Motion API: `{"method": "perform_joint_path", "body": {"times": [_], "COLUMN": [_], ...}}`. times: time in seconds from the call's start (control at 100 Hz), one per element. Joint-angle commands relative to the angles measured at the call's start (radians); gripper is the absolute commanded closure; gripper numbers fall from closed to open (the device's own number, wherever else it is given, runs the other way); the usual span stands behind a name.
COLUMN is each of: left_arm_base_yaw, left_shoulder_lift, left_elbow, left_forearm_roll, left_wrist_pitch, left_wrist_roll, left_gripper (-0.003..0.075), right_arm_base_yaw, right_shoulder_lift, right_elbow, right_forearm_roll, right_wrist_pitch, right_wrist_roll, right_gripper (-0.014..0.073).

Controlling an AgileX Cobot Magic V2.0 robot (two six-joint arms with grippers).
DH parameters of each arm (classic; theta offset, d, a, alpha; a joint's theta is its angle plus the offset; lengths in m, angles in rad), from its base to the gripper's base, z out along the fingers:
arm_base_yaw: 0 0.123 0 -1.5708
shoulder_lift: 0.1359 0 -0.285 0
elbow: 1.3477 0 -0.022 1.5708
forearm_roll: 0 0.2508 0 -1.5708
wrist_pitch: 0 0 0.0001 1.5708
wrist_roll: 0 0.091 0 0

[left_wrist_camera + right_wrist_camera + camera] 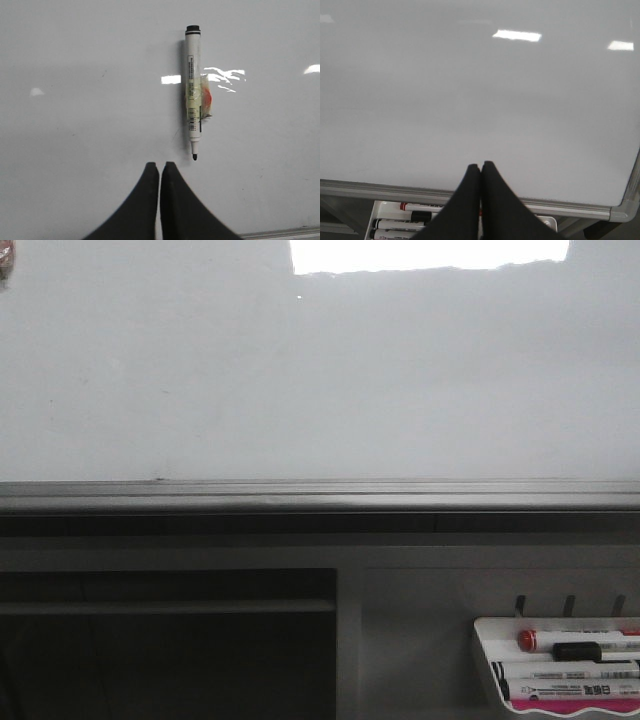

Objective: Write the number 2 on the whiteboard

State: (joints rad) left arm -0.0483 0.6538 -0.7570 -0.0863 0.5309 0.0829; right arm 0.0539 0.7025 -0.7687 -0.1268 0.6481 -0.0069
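Listing from near to far:
Left gripper (159, 167): black fingers pressed together, holding nothing.
Right gripper (480, 167): black fingers together, holding nothing.
Small white marker tray (487, 660): below the board rail, holding capped markers.
Large glossy white-grey whiteboard (300, 380): no number visible on it.
Uncapped white marker with black tip (193, 90): taped flat to the board.

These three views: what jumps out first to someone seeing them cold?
First, the big blank whiteboard filling every view, with no number written on it and a bright light glare at its top edge. Next, in the left wrist view, a marker stuck flat on the board with tape, black tip uncapped, just beyond the closed left hand. The right hand is also closed and empty, above a tray of spare markers below the board's rail.
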Motion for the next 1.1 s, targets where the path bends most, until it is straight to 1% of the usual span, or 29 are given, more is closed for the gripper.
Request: {"method": "perform_joint_path", "body": {"times": [0.0,0.07,0.08,0.13,0.17,0.22,0.34,0.5,0.59,0.65,0.82,0.97,1.09], "left_arm_base_yaw": [0.001,0.001,0.001,0.001,0.001,0.001,-0.001,-0.001,-0.001,-0.015,-0.096,-0.100,-0.100], "left_shoulder_lift": [0.007,0.017,0.017,0.028,0.039,0.057,0.126,0.248,0.301,0.327,0.381,0.421,0.469], "left_elbow": [-0.038,-0.038,-0.038,-0.038,-0.038,-0.038,-0.038,-0.042,-0.064,-0.086,-0.130,-0.137,-0.149], "left_forearm_roll": [-0.001,-0.001,-0.001,-0.003,-0.013,-0.038,-0.086,-0.090,-0.090,-0.090,-0.076,-0.086,-0.086], "left_wrist_pitch": [-0.075,-0.074,-0.076,-0.080,-0.080,-0.085,-0.103,-0.135,-0.138,-0.136,-0.157,-0.200,-0.204], "left_wrist_roll": [-0.008,-0.006,-0.006,-0.006,-0.006,-0.006,-0.004,-0.003,-0.001,0.001,0.045,0.045,0.045], "left_gripper": [0.0671,0.0547,0.0517,0.0418,0.0351,0.0311,0.0323,0.0353,0.0355,0.0354,0.0353,0.0353,0.0353], "right_arm_base_yaw": [0.002,0.002,0.002,0.002,0.002,0.002,0.002,0.002,0.002,0.002,0.002,0.002,0.002], "right_shoulder_lift": [0.011,0.020,0.020,0.028,0.030,0.038,0.048,0.049,0.049,0.049,0.049,0.049,0.049], "right_elbow": [-0.037,-0.037,-0.037,-0.037,-0.037,-0.037,-0.037,-0.037,-0.037,-0.037,-0.037,-0.037,-0.037], "right_forearm_roll": [-0.006,-0.003,-0.001,0.007,0.019,0.034,0.048,0.048,0.048,0.048,0.048,0.048,0.048], "right_wrist_pitch": [-0.057,-0.057,-0.057,-0.057,-0.061,-0.063,-0.073,-0.075,-0.075,-0.075,-0.075,-0.075,-0.075], "right_wrist_roll": [-0.015,-0.015,-0.015,-0.015,-0.015,-0.015,-0.015,-0.015,-0.015,-0.015,-0.015,-0.015,-0.015], "right_gripper": [0.0557,0.0447,0.0428,0.0369,0.0343,0.0333,0.0337,0.0337,0.0337,0.0337,0.0337,0.0337,0.0337]}}
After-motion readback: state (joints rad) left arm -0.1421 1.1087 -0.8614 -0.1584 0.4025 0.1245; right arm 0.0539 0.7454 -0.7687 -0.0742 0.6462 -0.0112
